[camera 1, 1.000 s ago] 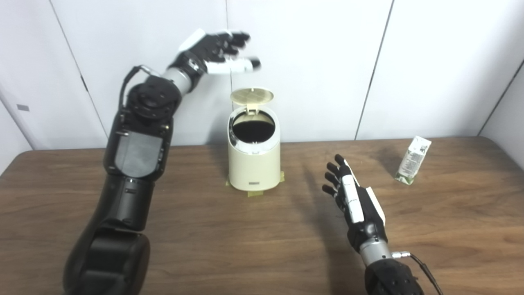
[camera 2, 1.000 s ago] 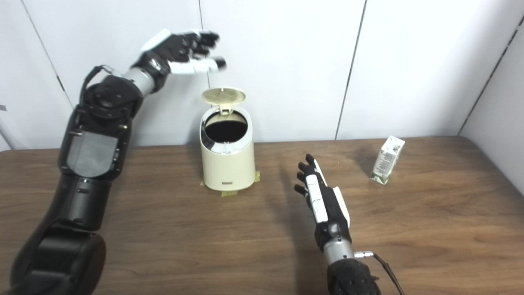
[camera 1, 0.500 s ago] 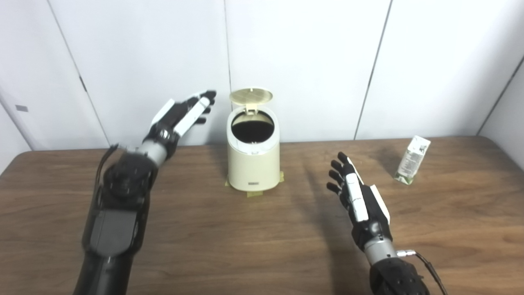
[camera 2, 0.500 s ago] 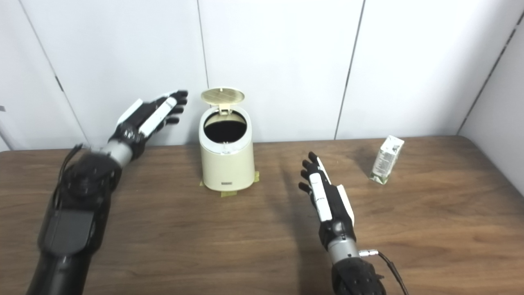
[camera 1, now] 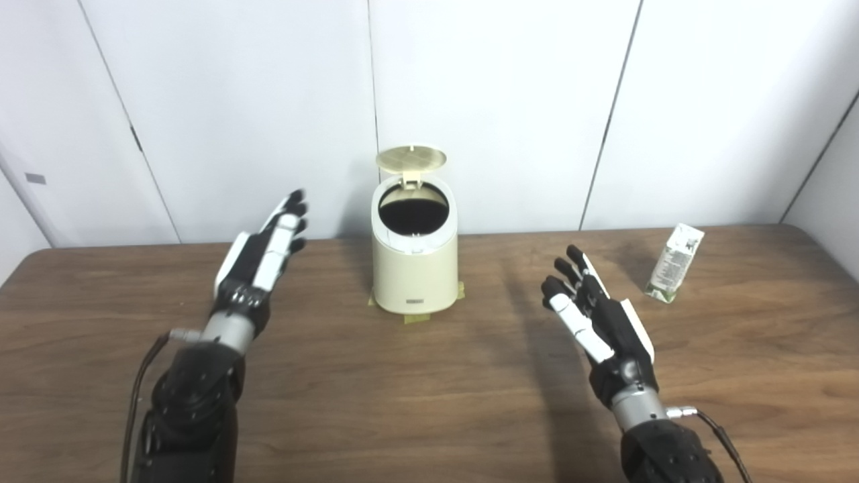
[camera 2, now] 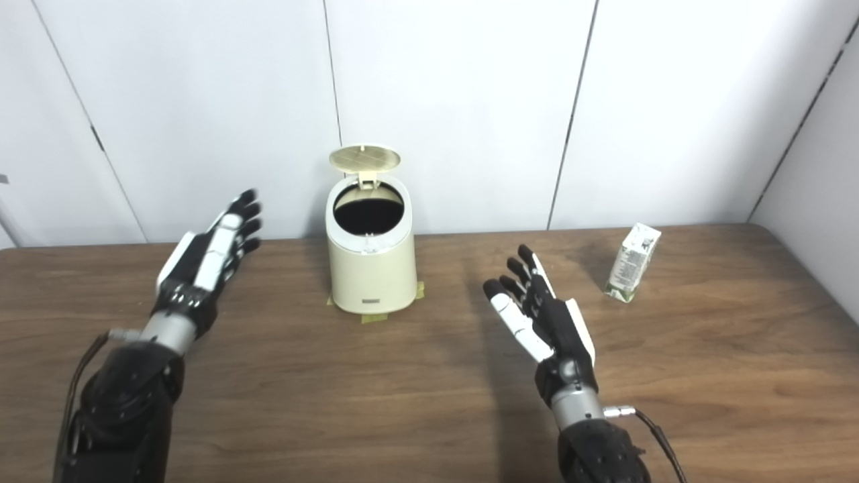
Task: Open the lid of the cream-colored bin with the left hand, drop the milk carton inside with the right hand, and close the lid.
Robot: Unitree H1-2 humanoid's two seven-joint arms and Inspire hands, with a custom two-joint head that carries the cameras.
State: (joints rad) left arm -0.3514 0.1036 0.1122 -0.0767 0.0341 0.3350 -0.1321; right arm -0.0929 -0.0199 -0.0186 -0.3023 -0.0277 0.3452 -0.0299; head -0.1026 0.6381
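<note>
Since the lid (camera 1: pixel 411 158) is up, step 2: empty, spread right hand (camera 1: pixel 599 322) must grab the milk carton (camera 1: pixel 674 262); left hand (camera 1: pixel 260 258) open too.

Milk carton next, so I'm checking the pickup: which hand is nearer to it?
Right. The right hand hovers open between the bin and the milk carton, short of the carton. The left hand is open on the bin's far side, much farther away.

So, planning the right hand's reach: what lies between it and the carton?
Nothing: only bare table between the open right hand and the carton, clear in both eye views.
</note>
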